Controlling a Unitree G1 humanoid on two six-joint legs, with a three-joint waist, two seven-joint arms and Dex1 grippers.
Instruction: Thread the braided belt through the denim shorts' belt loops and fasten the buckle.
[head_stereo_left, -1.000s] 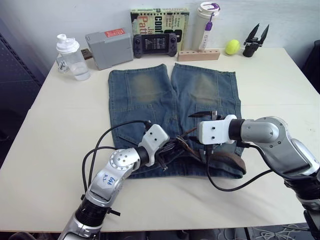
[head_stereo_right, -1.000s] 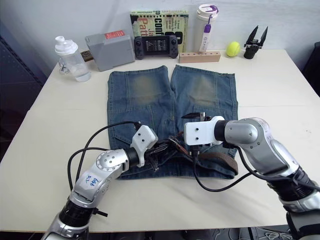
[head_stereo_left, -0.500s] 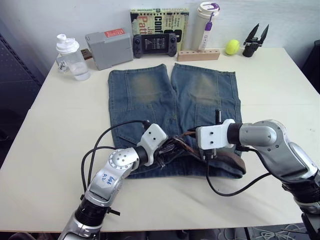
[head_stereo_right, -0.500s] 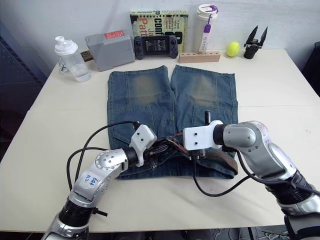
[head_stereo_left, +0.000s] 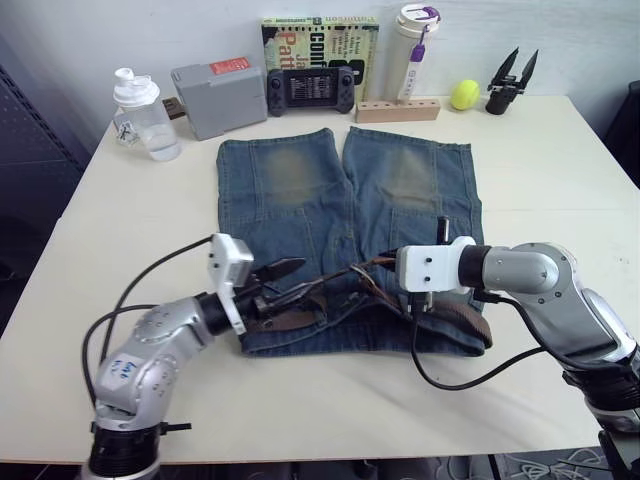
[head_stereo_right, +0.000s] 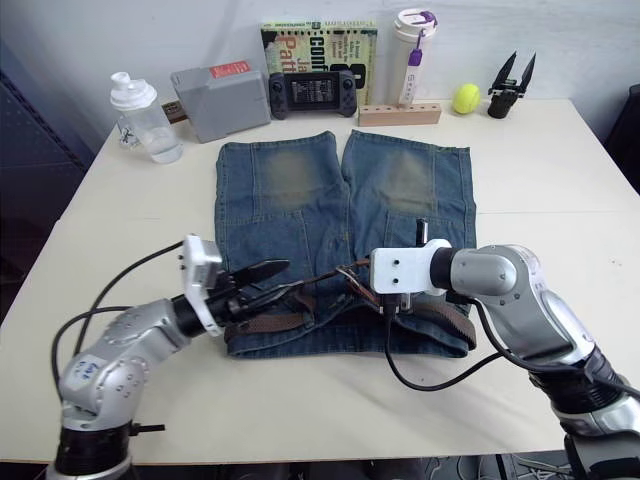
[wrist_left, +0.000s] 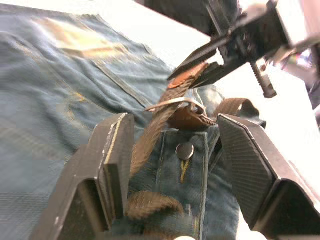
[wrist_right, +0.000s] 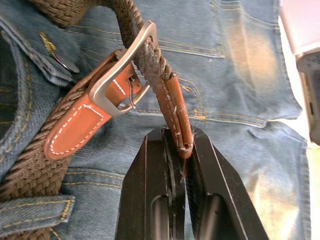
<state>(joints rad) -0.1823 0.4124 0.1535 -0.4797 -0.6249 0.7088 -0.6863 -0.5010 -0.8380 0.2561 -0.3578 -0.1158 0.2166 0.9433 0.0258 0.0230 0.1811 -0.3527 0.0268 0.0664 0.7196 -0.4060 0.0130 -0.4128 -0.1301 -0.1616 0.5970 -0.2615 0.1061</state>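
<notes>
The shorts (head_stereo_left: 345, 215) lie flat on the counter (head_stereo_left: 120, 240), waistband at the near edge, with the belt (wrist_right: 30, 165) running along that waistband and its buckle (wrist_right: 122, 70) near the middle. The right tool (wrist_right: 176, 150) is pinched tight on the belt's leather tip, which already passes through the buckle frame, while the left tool (wrist_left: 172, 145) hangs wide open over the strap beside the fly button, holding nothing. The braid looks soft and floppy, so the stiffer leather tip and buckle tab seem the best places to grip

Bright, even overhead light, soft shadows (left wrist view's foreground blurred).
</notes>
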